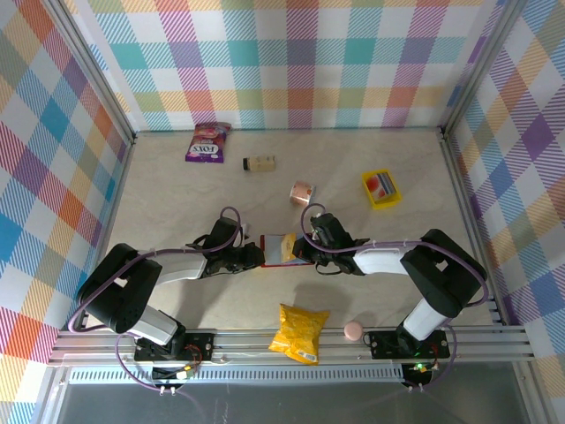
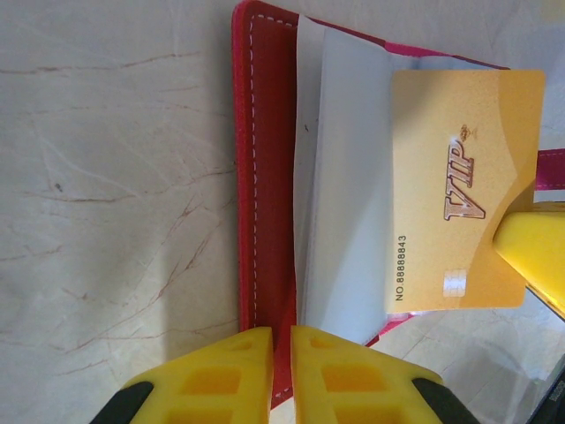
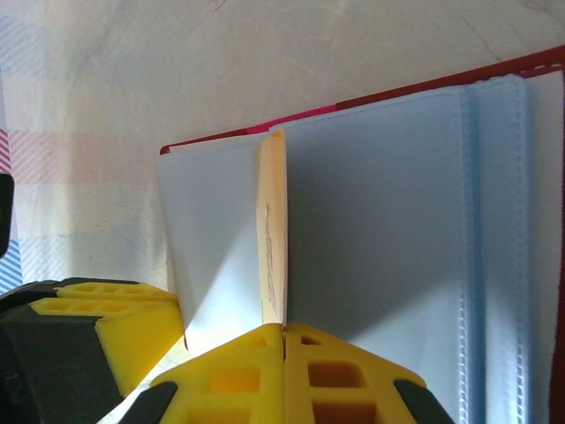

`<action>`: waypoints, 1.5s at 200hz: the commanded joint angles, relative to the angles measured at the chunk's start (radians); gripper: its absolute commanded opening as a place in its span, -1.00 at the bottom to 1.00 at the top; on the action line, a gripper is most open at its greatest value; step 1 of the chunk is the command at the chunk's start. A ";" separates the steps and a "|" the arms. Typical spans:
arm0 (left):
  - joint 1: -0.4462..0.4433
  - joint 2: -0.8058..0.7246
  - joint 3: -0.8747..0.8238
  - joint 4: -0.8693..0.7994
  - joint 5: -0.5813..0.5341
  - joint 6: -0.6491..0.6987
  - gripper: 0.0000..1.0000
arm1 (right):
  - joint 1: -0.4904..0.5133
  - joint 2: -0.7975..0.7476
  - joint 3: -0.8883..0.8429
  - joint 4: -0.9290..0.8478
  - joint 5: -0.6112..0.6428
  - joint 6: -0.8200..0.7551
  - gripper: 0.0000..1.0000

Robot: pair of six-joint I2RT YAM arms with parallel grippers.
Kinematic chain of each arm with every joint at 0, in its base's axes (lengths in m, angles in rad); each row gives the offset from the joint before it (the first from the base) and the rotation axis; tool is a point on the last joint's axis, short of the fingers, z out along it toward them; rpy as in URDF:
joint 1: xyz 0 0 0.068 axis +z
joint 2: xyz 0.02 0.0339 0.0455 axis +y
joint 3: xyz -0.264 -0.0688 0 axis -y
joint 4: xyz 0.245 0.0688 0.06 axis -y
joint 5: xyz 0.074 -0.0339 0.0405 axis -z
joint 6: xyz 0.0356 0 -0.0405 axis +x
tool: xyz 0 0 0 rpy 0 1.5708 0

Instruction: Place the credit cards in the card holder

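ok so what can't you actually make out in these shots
Top view: how many cards lie in the yellow tray; too small.
Left wrist view: the right side of the card holder, cut off by the frame edge; the left claw covers its clamped edge.
Right wrist view: whether the yellow VIP card sits inside a pocket; it's edge-on, and the right claw hides its near end.

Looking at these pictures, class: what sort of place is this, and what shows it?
Probably a robot test cell: plaid walls, aluminium frame rail, left arm and right arm bolted on.
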 commanded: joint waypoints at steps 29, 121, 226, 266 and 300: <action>0.008 0.022 0.014 -0.017 -0.007 0.020 -0.72 | 0.012 0.040 0.024 -0.124 0.015 -0.031 -1.00; 0.008 0.019 0.014 -0.023 -0.009 0.025 -0.72 | 0.015 0.090 0.090 -0.205 0.011 -0.063 -1.00; 0.008 0.027 0.018 -0.023 -0.011 0.026 -0.72 | 0.021 0.101 0.139 -0.287 -0.004 -0.121 -1.00; 0.008 0.021 0.018 -0.026 -0.014 0.027 -0.72 | 0.021 0.124 0.165 -0.303 -0.028 -0.142 -1.00; 0.007 0.019 0.018 -0.027 -0.016 0.029 -0.72 | 0.021 0.145 0.204 -0.346 -0.043 -0.183 -1.00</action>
